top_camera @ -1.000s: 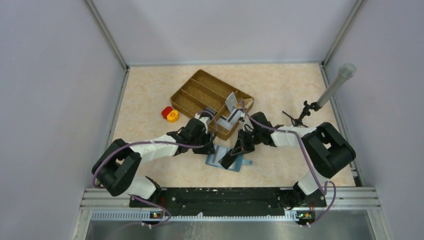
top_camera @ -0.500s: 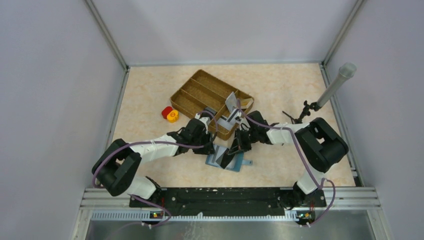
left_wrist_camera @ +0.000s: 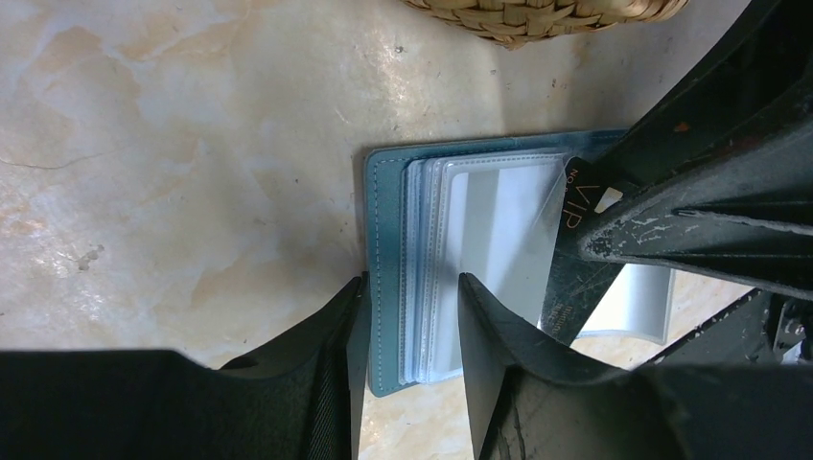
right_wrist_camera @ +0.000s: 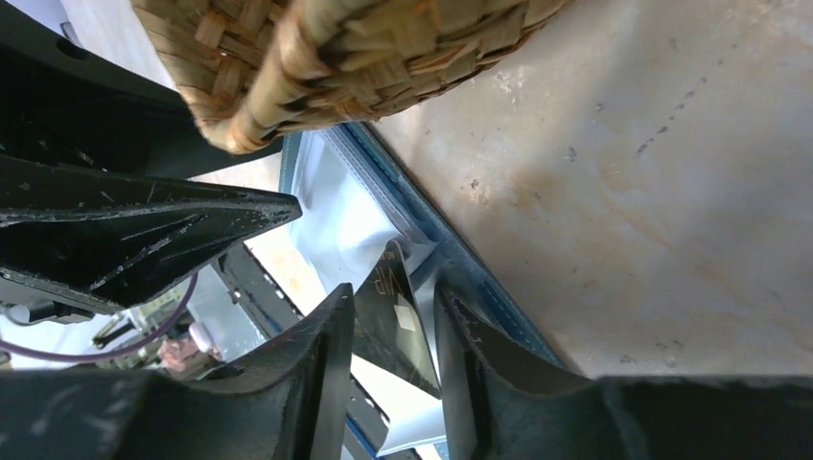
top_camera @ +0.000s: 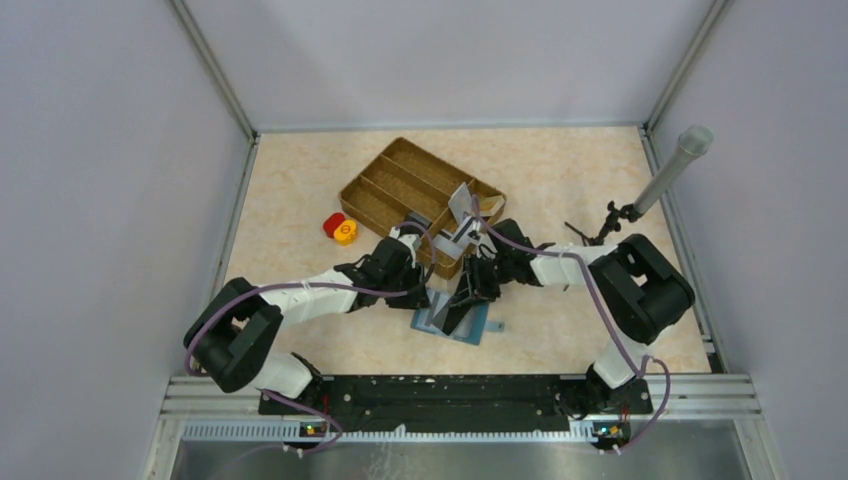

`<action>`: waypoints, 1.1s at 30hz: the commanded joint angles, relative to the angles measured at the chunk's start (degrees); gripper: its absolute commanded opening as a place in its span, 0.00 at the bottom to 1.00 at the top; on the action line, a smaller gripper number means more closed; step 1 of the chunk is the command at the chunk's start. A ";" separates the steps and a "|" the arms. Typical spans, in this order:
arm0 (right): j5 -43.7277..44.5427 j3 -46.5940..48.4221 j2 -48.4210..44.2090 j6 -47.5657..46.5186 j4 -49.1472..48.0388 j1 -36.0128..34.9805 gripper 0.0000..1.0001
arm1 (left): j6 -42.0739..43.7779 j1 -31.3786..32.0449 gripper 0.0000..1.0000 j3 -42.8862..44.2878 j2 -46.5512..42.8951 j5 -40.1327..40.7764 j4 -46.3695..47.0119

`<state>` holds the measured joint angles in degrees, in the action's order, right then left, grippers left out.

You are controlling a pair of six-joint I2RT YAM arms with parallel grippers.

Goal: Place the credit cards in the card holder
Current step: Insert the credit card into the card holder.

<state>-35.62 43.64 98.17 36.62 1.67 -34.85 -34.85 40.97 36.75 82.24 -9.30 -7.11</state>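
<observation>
The teal-blue card holder [top_camera: 482, 327] lies open on the table in front of the woven tray, its pale sleeves [left_wrist_camera: 489, 220] facing up. A dark credit card [left_wrist_camera: 568, 251] with gold "VIP" lettering stands slanted, its end tucked under a clear sleeve. My right gripper [right_wrist_camera: 393, 292] is open, and the same credit card [right_wrist_camera: 398, 335] stands loose between its fingers. My left gripper [left_wrist_camera: 410, 283] is open and straddles the card holder's [left_wrist_camera: 388, 240] left edge: one finger beside the cover, the other on the sleeves. More grey-white credit cards [top_camera: 462, 206] stand in the tray.
The brown woven divided tray [top_camera: 395, 180] sits just behind both grippers, its corner [right_wrist_camera: 316, 67] close above the right fingers. Red and yellow round pieces [top_camera: 340, 228] lie to the left. A grey tube [top_camera: 672, 165] on a small black stand [top_camera: 598, 236] leans at the right.
My right gripper's jaws have parted and let go of the dark card, which stays tucked in the sleeve. The right arm shifted slightly left. The left gripper has barely moved.
</observation>
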 commanded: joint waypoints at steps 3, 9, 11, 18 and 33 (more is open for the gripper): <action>8.76 -0.98 -5.46 -1.27 4.38 -0.48 0.46 | -2.40 0.64 0.43 -1.70 -1.50 0.07 0.35; 11.65 -2.69 -12.72 -0.09 6.70 -0.48 0.60 | -4.41 1.03 0.44 -4.09 -4.96 0.33 1.96; 13.30 -4.22 -15.56 1.13 6.51 -0.48 0.63 | -5.28 1.17 0.44 -4.74 -6.26 0.34 2.65; 19.70 -6.75 -25.82 4.60 9.45 -1.21 0.61 | -6.88 1.83 0.47 -5.55 -7.79 -0.02 4.03; 21.39 -12.81 -23.81 18.66 2.51 -8.13 0.50 | -6.01 1.83 0.50 -4.32 -7.63 0.65 4.40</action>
<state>-16.43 32.49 72.03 50.28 7.33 -42.33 -40.86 42.54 31.59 75.02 -9.30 -5.50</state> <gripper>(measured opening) 0.504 0.495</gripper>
